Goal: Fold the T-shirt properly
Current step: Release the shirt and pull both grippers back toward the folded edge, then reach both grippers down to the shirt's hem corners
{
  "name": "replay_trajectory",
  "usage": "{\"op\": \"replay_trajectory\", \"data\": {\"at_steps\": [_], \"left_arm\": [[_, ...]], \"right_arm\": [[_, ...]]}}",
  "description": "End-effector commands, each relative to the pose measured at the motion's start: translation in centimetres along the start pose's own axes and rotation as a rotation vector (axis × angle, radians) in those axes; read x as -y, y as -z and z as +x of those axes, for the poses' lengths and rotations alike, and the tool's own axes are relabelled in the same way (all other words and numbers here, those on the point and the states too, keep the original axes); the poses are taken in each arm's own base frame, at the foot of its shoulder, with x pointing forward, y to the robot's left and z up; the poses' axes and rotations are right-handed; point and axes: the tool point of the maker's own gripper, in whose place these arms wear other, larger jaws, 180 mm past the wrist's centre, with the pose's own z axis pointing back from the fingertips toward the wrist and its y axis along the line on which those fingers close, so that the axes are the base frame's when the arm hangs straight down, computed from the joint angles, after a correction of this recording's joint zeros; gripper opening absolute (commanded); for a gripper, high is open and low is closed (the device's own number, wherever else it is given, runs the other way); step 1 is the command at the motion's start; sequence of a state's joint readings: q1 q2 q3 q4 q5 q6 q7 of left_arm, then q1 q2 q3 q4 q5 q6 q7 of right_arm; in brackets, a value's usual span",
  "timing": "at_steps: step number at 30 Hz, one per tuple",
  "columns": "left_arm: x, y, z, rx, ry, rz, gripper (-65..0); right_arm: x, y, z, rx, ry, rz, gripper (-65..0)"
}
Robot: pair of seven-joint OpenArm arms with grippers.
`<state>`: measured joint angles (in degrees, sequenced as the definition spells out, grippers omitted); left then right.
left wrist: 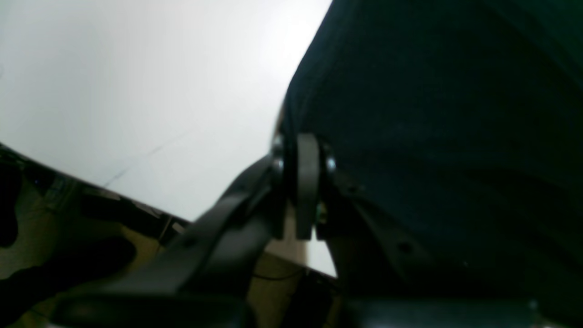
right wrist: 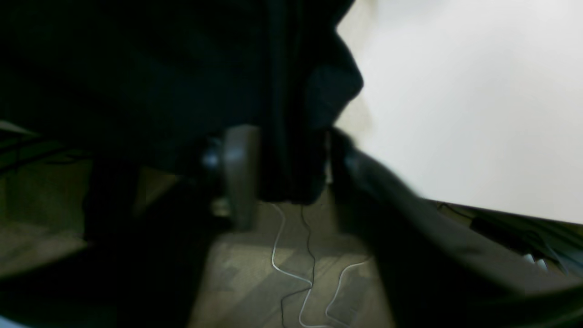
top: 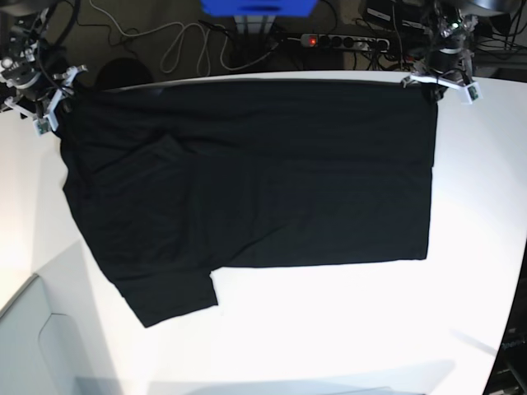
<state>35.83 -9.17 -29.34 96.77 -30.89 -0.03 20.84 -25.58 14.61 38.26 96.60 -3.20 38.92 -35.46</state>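
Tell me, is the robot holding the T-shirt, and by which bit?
The left tool pinches the T-shirt at a corner of the edge nearest the robot. The right tool is open around the cloth, not gripping.

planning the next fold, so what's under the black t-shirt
The white table shows all around the T-shirt's near edge, so the shirt presumably rests on it. Whatever lies beneath the cloth itself is covered and can't be seen.

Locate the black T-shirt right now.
In the base view the black T-shirt lies across the white table, its far edge along the table's far side, between the left jaws and the right jaws.
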Motion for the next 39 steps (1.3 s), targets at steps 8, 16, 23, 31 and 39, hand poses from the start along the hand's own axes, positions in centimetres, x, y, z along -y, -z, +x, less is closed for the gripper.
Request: {"op": "replay_trajectory", "data": {"at_steps": [8,16,23,31,39], "left_arm": [[-0.1,-0.4,0.9,0.03,0.013,0.0,-29.4],[-0.6,-3.9,6.3,0.199,0.021,0.044,-31.8],[1.2,-4.8,11.8,0.36,0.045,0.018,-31.7],[4.3,-2.8,17.9,0.429,0.081,-0.068,-31.7],[5.0,1.4,21.6,0.402,-0.005,-0.095,-31.7]], "right_arm": [[0.6,-2.0,3.5,0.094,-0.073,-0.048,-24.0],[2.6,-3.0,5.6,0.159,-0.034,-0.128,-24.0],[3.7,-1.7,11.7,0.274,-0.035,-0.134,-23.5],[4.8,3.2,19.5,0.302,-0.03,-0.032,-23.4],[4.7,8.1,28.5,0.421,0.078,0.122,-23.4]]}}
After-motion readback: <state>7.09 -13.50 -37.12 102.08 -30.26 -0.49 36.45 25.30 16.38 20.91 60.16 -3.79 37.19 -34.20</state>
